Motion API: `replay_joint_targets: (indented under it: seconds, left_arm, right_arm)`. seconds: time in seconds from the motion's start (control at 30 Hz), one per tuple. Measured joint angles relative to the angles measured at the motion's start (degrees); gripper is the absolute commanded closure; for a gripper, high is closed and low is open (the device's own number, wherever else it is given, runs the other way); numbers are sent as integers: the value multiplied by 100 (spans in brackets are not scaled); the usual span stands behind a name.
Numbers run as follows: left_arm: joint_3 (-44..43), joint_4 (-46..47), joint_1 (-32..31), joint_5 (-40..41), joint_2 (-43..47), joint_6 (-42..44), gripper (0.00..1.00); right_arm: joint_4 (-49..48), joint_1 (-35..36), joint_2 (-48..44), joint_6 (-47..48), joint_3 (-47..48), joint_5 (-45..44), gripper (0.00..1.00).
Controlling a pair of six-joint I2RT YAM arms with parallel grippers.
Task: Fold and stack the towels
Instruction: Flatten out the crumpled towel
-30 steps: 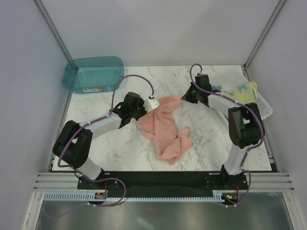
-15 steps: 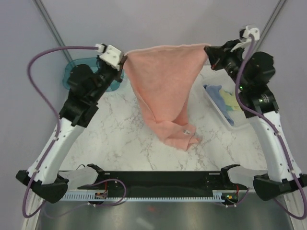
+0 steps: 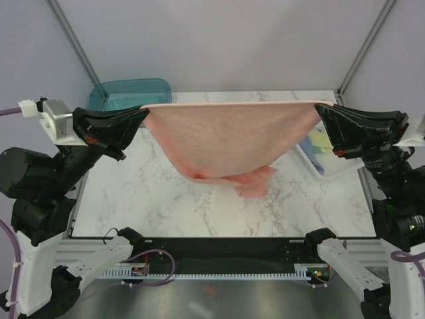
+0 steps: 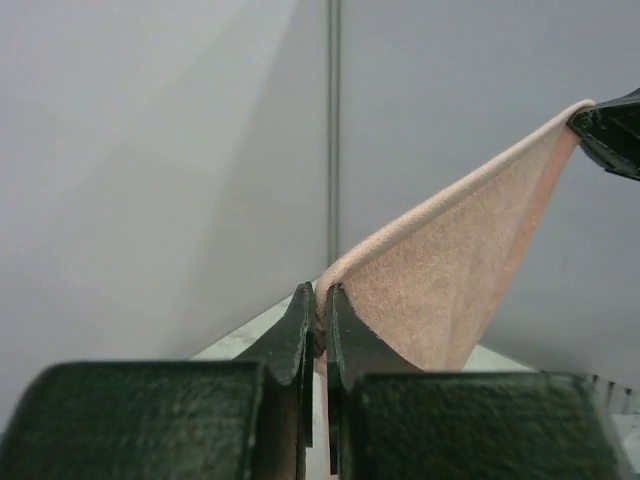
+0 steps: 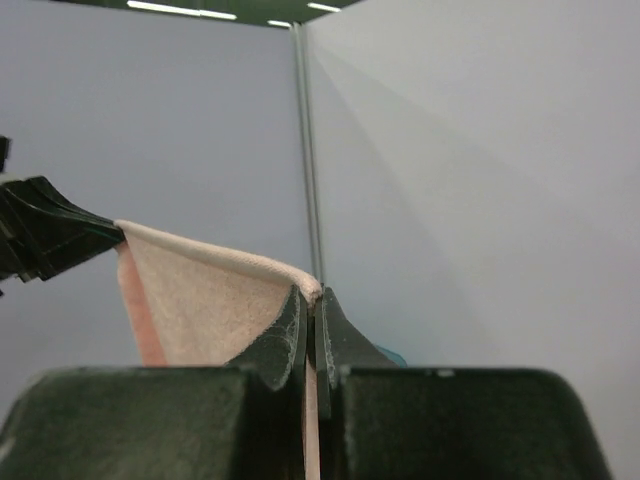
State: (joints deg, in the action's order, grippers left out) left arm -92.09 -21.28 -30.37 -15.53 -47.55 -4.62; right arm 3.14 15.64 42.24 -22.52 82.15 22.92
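The salmon-pink towel [image 3: 229, 136] hangs stretched in the air between both arms, its top edge taut and its lower part drooping to the marble table [image 3: 172, 206]. My left gripper [image 3: 145, 111] is shut on the towel's left top corner [image 4: 440, 270]. My right gripper [image 3: 317, 110] is shut on the right top corner [image 5: 210, 300]. Each wrist view shows the cloth pinched between the black fingers [image 4: 300, 330], with the other gripper at the far end. A yellow towel [image 3: 323, 138] and a blue towel [image 3: 307, 147] lie in the white basket [image 3: 332, 169] at the right, partly hidden.
A teal plastic bin [image 3: 126, 93] stands at the back left corner of the table, behind the left gripper. Grey enclosure walls and metal posts surround the table. Both arm bases sit at the near edge.
Both arms rose and spread further apart, pulling the pink towel's top edge taut and lifting most of the cloth off the table; one second ago it lay crumpled on the table.
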Motion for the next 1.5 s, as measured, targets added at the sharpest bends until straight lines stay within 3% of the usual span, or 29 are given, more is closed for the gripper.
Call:
replay_joint_targets:
  seconds: [0.2, 0.4, 0.57, 0.83, 1.0, 1.17, 1.37, 1.5]
  left_arm:
    - [-713, -162, 2, -476, -249, -833, 98]
    - [-1233, -361, 2, -466, -522, -1058, 98]
    - [-1340, -551, 2, -542, -487, -1174, 98]
    - [-1340, -680, 2, -1565, -118, -1506, 98]
    - [-1744, -997, 2, -1735, -299, -1552, 98]
    - [-2430, -1174, -2, -1110, -863, -1342, 98]
    - [-3132, -1408, 7, 608, -2083, -345, 98]
    - [-3104, -1193, 92, 1556, -2920, 308, 98]
  right_arm:
    - [-433, 0, 151, -555, 420, -15, 100]
    - [-212, 0, 601, -601, 1331, 2, 100]
    - [52, 0, 498, -629, 1401, 173, 100]
    - [199, -4, -133, -929, 1248, 474, 100]
    - [181, -63, -140, -1049, 1513, 531, 100]
    - [31, -103, 345, -916, 1746, 350, 100]
    - [-256, -105, 1449, -481, 1537, -498, 100]
    - [-595, -129, 2426, -212, 1292, -940, 100]
